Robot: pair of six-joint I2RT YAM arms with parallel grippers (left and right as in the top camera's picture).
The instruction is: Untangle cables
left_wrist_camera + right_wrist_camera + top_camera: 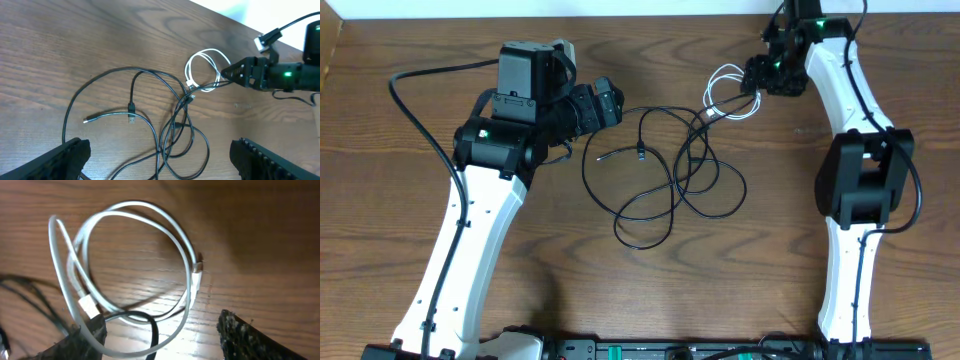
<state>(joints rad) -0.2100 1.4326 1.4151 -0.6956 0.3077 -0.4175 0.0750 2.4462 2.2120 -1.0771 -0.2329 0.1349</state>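
Black fingers of the right gripper stood apart, clamping nothing, either side of the coiled white cable (one black strand crossed its near edge). Left gripper was likewise spread wide and empty above the black cables, looped mid-way across the table. Step judged: parting white from black. Next move called for pinching the white coil and drawing it clear.

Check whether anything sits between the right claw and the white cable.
Yes, partly: the open right claw faces the white cable coil, but a black cable loop crosses the coil's near edge between the fingers, so a grab there might catch both.
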